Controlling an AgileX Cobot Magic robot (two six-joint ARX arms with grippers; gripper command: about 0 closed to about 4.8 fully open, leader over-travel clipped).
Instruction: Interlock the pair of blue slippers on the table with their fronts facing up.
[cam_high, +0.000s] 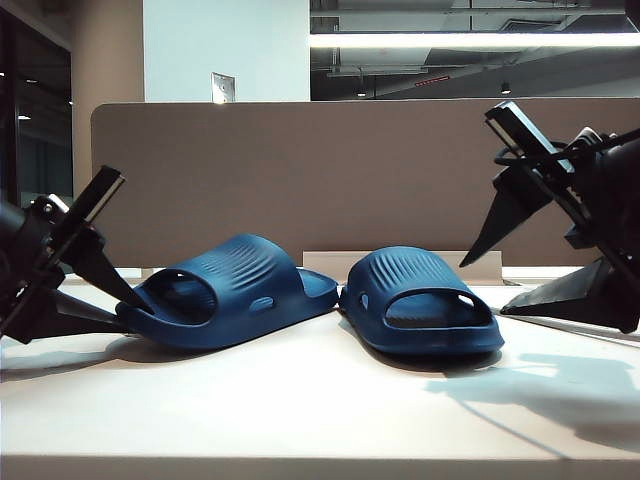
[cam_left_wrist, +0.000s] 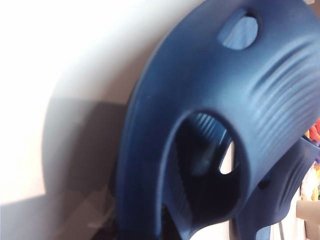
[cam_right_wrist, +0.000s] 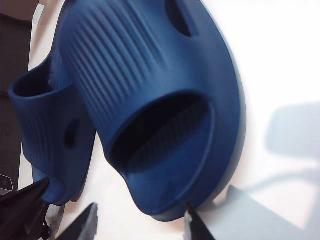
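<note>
The slippers lie side by side; left gripper pinches the left slipper's edge, right gripper gapes wide. A shallow pinch may slip.

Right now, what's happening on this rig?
A two-arm robot is working on a pair of dark blue slide slippers on the cream table. The left slipper is tilted, its toe end propped on the left gripper, whose fingers are at its sole edge; whether they have clamped it isn't clear. The right slipper lies flat, strap up. The right gripper hangs open beside its outer edge, not touching. The slippers sit side by side, not yet interlocked.
</note>
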